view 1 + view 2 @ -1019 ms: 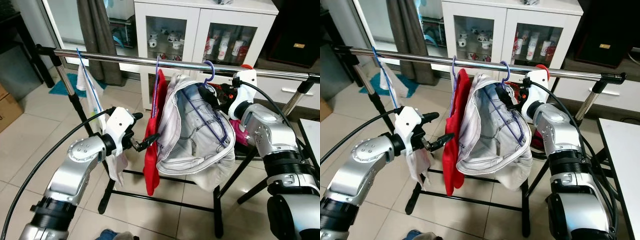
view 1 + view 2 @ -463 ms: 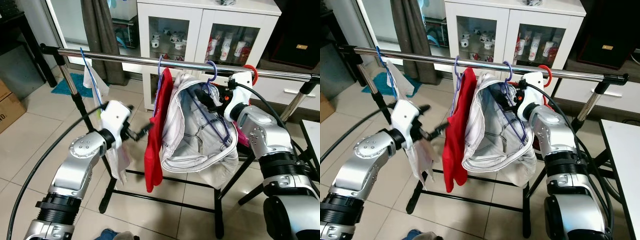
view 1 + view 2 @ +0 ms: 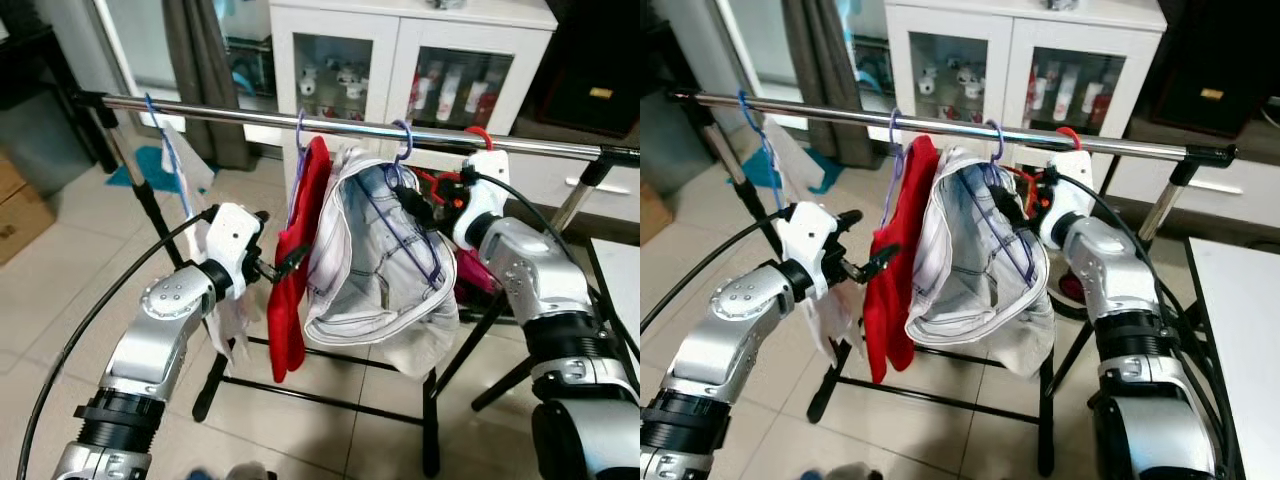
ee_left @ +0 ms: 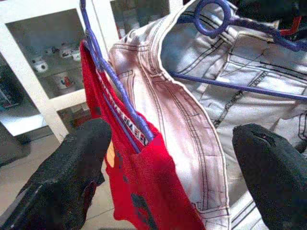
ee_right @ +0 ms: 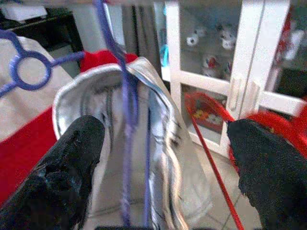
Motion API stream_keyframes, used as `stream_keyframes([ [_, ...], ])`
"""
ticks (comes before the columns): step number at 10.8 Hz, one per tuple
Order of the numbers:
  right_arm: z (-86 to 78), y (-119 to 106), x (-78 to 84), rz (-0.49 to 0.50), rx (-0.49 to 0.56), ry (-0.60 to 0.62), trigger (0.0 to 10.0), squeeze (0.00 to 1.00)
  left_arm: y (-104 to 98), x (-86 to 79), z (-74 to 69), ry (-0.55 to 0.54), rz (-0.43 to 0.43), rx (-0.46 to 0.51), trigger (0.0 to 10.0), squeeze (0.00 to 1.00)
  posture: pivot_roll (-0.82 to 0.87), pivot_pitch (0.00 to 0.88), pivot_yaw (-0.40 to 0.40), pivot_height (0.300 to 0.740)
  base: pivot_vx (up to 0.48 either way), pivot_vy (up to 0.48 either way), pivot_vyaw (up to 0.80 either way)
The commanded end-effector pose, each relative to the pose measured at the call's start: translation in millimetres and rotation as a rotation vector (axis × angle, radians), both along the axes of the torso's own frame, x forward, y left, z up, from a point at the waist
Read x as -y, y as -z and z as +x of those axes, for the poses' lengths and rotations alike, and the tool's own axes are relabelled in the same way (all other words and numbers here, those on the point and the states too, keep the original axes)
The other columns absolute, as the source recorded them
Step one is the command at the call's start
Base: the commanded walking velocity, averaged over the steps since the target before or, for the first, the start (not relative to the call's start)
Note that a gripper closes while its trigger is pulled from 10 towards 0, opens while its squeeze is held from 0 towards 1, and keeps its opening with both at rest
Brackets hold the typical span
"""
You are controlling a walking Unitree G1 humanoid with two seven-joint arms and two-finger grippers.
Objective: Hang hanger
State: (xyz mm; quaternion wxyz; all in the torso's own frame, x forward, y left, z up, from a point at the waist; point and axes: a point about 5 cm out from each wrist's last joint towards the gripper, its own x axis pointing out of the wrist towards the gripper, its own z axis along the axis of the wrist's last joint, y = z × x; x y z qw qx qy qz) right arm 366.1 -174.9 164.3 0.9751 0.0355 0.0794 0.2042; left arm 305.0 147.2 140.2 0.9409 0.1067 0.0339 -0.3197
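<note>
Garments crowd a steel clothes rail (image 3: 250, 115) standing before a white glass-fronted cabinet (image 3: 400, 60). White jeans (image 3: 375, 270) hang from a purple hanger (image 3: 402, 150) hooked over the bar, beside a red shirt (image 3: 295, 280). Both silver arms reach in: the left gripper (image 3: 278, 268), fingers spread, touches the shirt's edge; the right gripper (image 3: 420, 208), fingers apart, sits by the hanger's neck.

Pale tiled floor (image 3: 60, 260) is seen throughout. White glass-door cabinet (image 3: 405, 60) with figurines is set behind, grey curtain (image 3: 205, 80) hung left, cardboard box (image 3: 20, 205) beside.
</note>
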Motion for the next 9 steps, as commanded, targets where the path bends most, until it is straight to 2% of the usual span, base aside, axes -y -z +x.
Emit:
stream_keyframes([
  [1, -0.2, -3, -3.0, 0.007, 0.007, -0.008, 10.0, 0.00, -1, -2.8, -1.0, -0.002, 0.004, 0.004, 10.0, 0.00, 0.06, 0.000, 0.008, 0.740, 0.000, 0.000, 0.00],
  [4, 2.4, -6, -9.9, 0.006, 0.008, -0.037, 10.0, 0.00, 1, -10.8, -3.9, -0.019, 0.037, -0.014, 10.0, 0.00, 0.08, 0.000, -0.010, 0.740, 0.000, 0.000, 0.00],
  [8, 2.5, -6, -11.5, 0.008, 0.013, -0.036, 10.0, 0.00, -3, 0.3, -13.8, 0.072, 0.012, 0.007, 10.0, 0.00, 0.10, 0.000, -0.024, 0.740, 0.000, 0.000, 0.00],
  [9, 2.6, -7, -13.2, -0.003, 0.020, -0.048, 10.0, 0.00, -6, 3.3, -16.7, 0.094, -0.027, 0.013, 10.0, 0.00, 0.10, 0.000, -0.017, 0.740, 0.000, 0.000, 0.00],
])
